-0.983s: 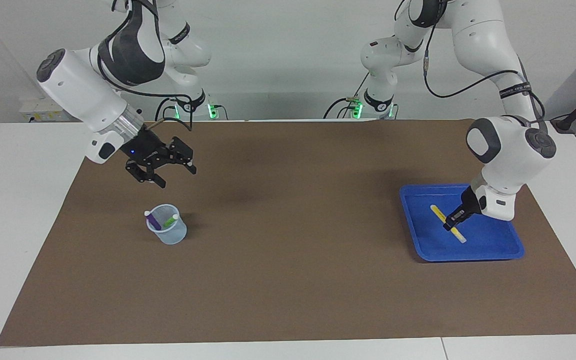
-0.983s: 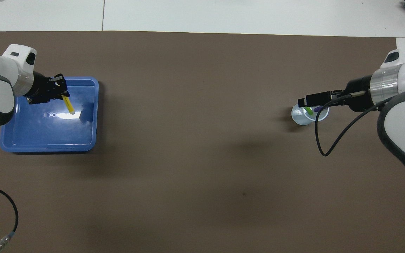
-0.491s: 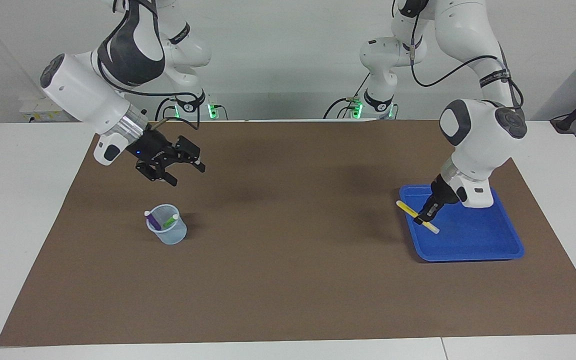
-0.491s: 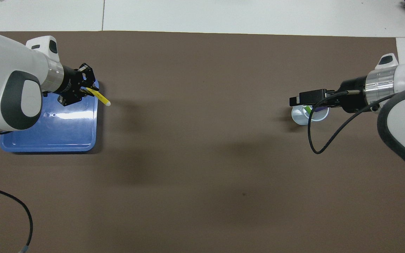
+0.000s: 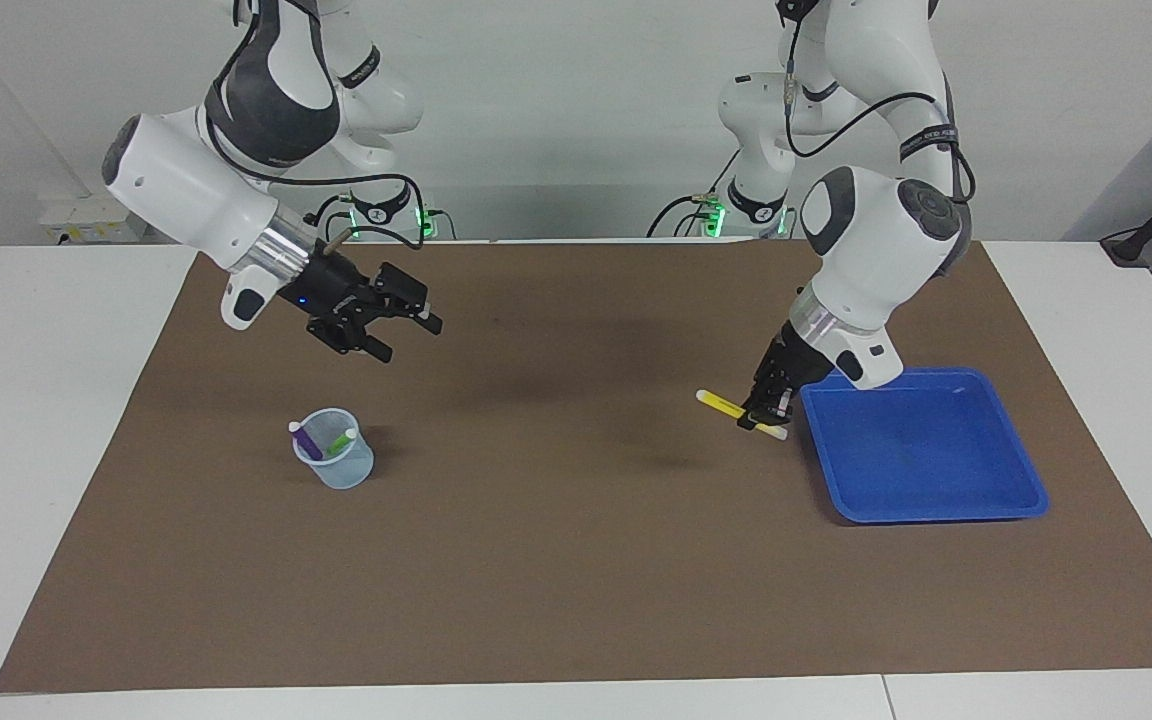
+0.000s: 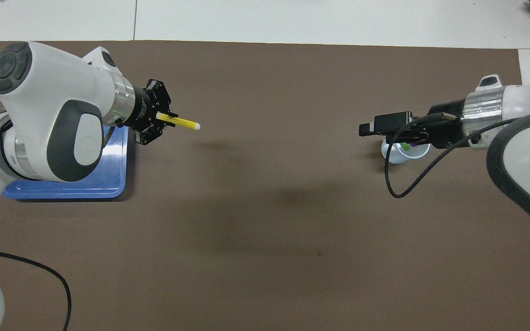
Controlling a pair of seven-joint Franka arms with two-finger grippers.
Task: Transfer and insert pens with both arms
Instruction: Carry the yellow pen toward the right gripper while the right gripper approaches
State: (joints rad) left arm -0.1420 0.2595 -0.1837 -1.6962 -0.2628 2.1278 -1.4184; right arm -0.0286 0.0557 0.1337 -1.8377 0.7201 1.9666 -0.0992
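left gripper [image 5: 762,412] clamped on yellow pen [image 5: 726,407], over mat [image 5: 576,560] at tray's [image 5: 936,500] 9 o'clock | right gripper [image 5: 406,335] spread wide, empty, over mat at cup's [image 5: 334,462] 1 o'clock

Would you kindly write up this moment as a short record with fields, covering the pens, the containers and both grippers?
yellow pen: held by the left gripper, in the air over the brown mat, just beside the blue tray; point on pen
purple pen: standing in the clear cup
green pen: in the same cup
blue tray: nothing visible in it
left gripper: shut on the yellow pen
right gripper: open, holding nothing, over the mat, not above the cup
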